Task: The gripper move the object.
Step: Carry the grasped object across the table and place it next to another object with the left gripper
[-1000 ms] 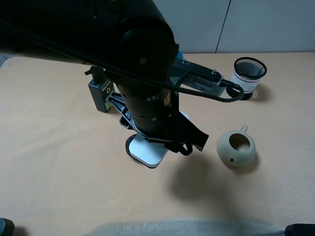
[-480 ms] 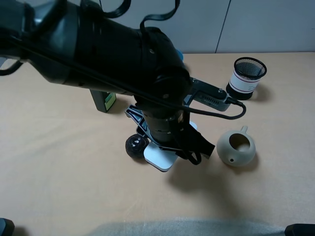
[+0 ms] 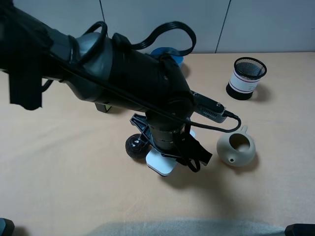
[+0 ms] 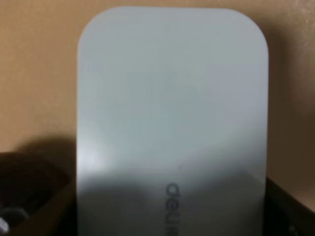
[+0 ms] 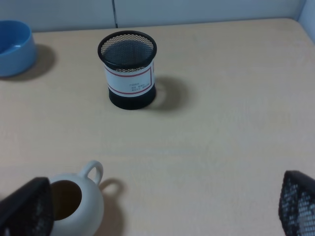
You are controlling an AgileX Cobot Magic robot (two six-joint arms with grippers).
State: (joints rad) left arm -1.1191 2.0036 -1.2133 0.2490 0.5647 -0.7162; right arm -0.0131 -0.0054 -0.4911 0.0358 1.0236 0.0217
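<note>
Left gripper (image 3: 171,147) pinched on the object (image 3: 160,165), apparently across its long edges; wrist view is blurred. One object corner shows below the arm. Black ball (image 3: 134,146) just beside it, cream jug (image 3: 237,147) near. Bare table (image 3: 74,196) toward camera. Right gripper (image 5: 162,209) spread.

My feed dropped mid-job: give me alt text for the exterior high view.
The black left arm bends down over a white slab at the middle of the tan table, hiding most of it. A black ball sits beside the slab, a cream pot to its right, a mesh cup and blue bowl behind.
</note>
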